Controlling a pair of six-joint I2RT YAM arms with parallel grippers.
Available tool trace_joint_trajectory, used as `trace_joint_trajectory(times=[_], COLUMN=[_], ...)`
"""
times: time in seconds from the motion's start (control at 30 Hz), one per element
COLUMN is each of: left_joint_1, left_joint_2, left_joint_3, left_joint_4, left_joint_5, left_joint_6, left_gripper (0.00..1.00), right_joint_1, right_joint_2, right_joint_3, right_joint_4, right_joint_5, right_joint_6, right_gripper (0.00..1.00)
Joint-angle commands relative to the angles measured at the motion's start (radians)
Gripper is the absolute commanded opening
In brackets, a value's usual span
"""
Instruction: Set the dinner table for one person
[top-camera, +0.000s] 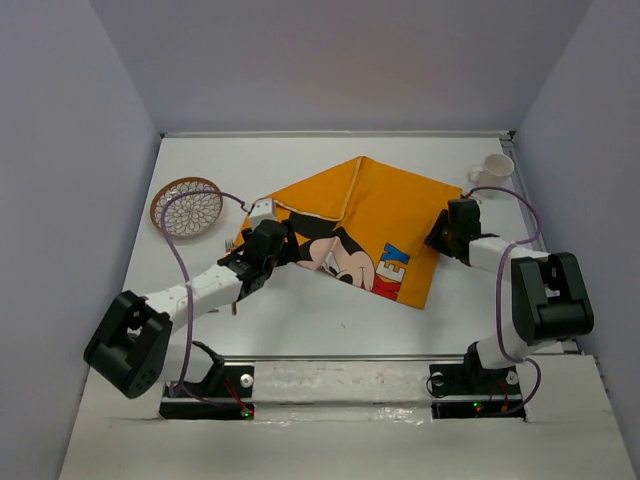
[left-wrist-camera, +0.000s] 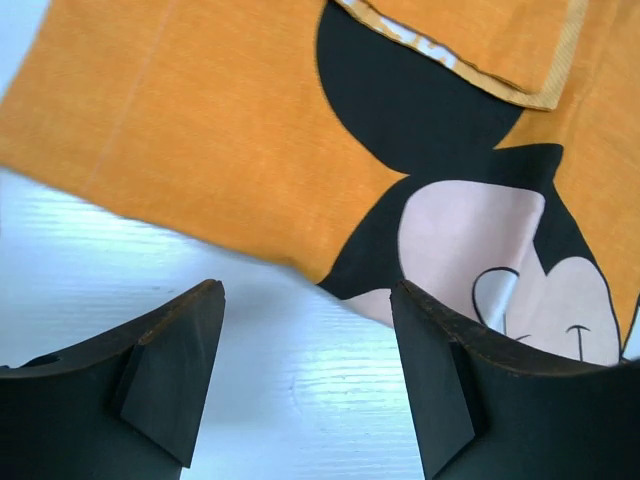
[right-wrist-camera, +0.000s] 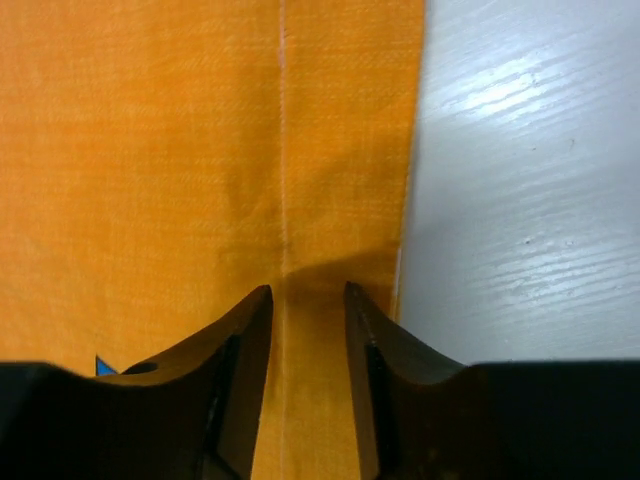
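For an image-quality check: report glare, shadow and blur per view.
Top external: soft even light, sharp, no glare on the large matte white tabletop. Left wrist: bright sheen on the tabletop between the jaws; the near edge of the orange Mickey Mouse cloth mat is slightly soft. Right wrist: glare streak upper right; jaws shadow the mat.

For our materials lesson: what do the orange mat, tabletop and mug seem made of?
Orange mat: woven cloth, matte; visible weave and stitched seam.
Tabletop: probably painted wood or laminate, white, slight sheen; faint grain lines.
Mug: likely ceramic, smooth white; too small to be sure.
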Motion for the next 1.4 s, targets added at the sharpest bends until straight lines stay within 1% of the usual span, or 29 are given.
trace_joint_trajectory(times=[0.0, 0.03, 0.07, 0.1, 0.17, 0.2, 0.3, 0.33, 0.37, 0.47, 0.5, 0.53, 0.57, 0.6, 0.63, 0.67, 0.7, 0.73, 0.77, 0.8, 0.87, 0.97, 1.07, 1.13, 1.17, 1.23, 1.27, 1.37], left_joint_1=[0.001, 0.007, 0.039, 0.057, 0.106, 0.120, 0.150, 0.154, 0.157, 0.170, 0.171, 0.174, 0.176, 0.177, 0.179, 0.182, 0.189, 0.200, 0.218, 0.225, 0.237, 0.258, 0.277, 0.298, 0.306, 0.321, 0.332, 0.343], left_joint_2=[-0.092, -0.107, -0.109, -0.113, -0.118, -0.118, -0.107, -0.101, -0.096, -0.069, -0.063, -0.057, -0.049, -0.046, -0.043, -0.038, -0.032, -0.012, 0.000, 0.014, 0.051, 0.078, 0.088, 0.094, 0.097, 0.111, 0.130, 0.160], left_joint_3=[-0.079, -0.111, -0.121, -0.133, -0.164, -0.168, -0.171, -0.173, -0.176, -0.180, -0.184, -0.185, -0.188, -0.188, -0.193, -0.196, -0.200, -0.197, -0.194, -0.193, -0.179, -0.159, -0.154, -0.151, -0.150, -0.141, -0.124, -0.092], left_joint_4=[0.013, 0.016, 0.019, 0.025, 0.072, 0.082, 0.115, 0.126, 0.149, 0.180, 0.183, 0.186, 0.201, 0.203, 0.208, 0.217, 0.226, 0.229, 0.237, 0.243, 0.254, 0.254, 0.254, 0.246, 0.243, 0.240, 0.232, 0.223], left_joint_5=[-0.133, -0.145, -0.142, -0.132, -0.103, -0.093, -0.092, -0.101, -0.116, -0.121, -0.131, -0.141, -0.150, -0.176, -0.194, -0.229, -0.231, -0.224, -0.208, -0.211, -0.216, -0.217, -0.202, -0.187, -0.187, -0.175, -0.167, -0.147], left_joint_6=[-0.044, -0.059, -0.085, -0.096, -0.101, -0.112, -0.125, -0.133, -0.139, -0.168, -0.178, -0.187, -0.198, -0.205, -0.213, -0.224, -0.227, -0.233, -0.239, -0.239, -0.242, -0.247, -0.254, -0.257, -0.262, -0.264, -0.262, -0.247], left_gripper=[0.77, 0.76, 0.76, 0.75, 0.74, 0.74, 0.74, 0.74, 0.73, 0.72, 0.72, 0.72, 0.72, 0.72, 0.71, 0.70, 0.70, 0.69, 0.67, 0.66, 0.55, 0.45, 0.43, 0.38, 0.33, 0.30, 0.27, 0.28], right_joint_1=[-0.008, -0.008, -0.008, -0.008, -0.036, -0.036, -0.065, -0.065, -0.065, -0.065, -0.065, -0.065, -0.065, -0.065, -0.065, -0.065, -0.065, -0.065, -0.045, -0.036, -0.024, -0.011, -0.011, -0.011, -0.011, -0.011, -0.011, -0.011], right_joint_2=[0.067, 0.088, 0.139, 0.165, 0.241, 0.262, 0.306, 0.325, 0.332, 0.323, 0.302, 0.268, 0.186, 0.140, 0.051, 0.009, -0.029, -0.068, -0.129, -0.155, -0.197, -0.286, -0.390, -0.472, -0.499, -0.548, -0.588, -0.637], right_joint_3=[0.092, 0.113, 0.136, 0.160, 0.244, 0.272, 0.392, 0.422, 0.486, 0.565, 0.570, 0.546, 0.507, 0.462, 0.356, 0.307, 0.261, 0.174, 0.136, 0.078, 0.033, -0.051, -0.105, -0.146, -0.172, -0.195, -0.214, -0.235], right_joint_4=[0.016, 0.013, 0.014, 0.011, 0.008, 0.005, -0.019, -0.019, -0.019, -0.122, -0.155, -0.154, -0.144, -0.124, -0.076, -0.061, -0.035, -0.006, 0.013, 0.024, 0.025, 0.024, -0.002, -0.056, -0.082, -0.099, -0.111, -0.123], right_joint_5=[0.037, 0.031, 0.029, 0.025, -0.004, -0.009, -0.032, -0.034, -0.040, -0.067, -0.080, -0.086, -0.118, -0.149, -0.172, -0.183, -0.193, -0.210, -0.239, -0.250, -0.281, -0.311, -0.328, -0.338, -0.342, -0.359, -0.377, -0.385], right_joint_6=[-0.014, -0.019, -0.024, -0.030, -0.038, -0.039, -0.053, -0.073, -0.093, -0.134, -0.137, -0.137, -0.111, -0.102, -0.075, -0.061, -0.042, -0.028, -0.015, -0.008, -0.001, 0.010, 0.016, 0.015, 0.016, 0.021, 0.027, 0.031], right_gripper=[0.36, 0.30, 0.24, 0.20, 0.15, 0.09, 0.08, 0.10, 0.13, 0.35, 0.48, 0.53, 0.54, 0.55, 0.56, 0.56, 0.54, 0.53, 0.53, 0.53, 0.53, 0.52, 0.51, 0.51, 0.51, 0.52, 0.52, 0.52])
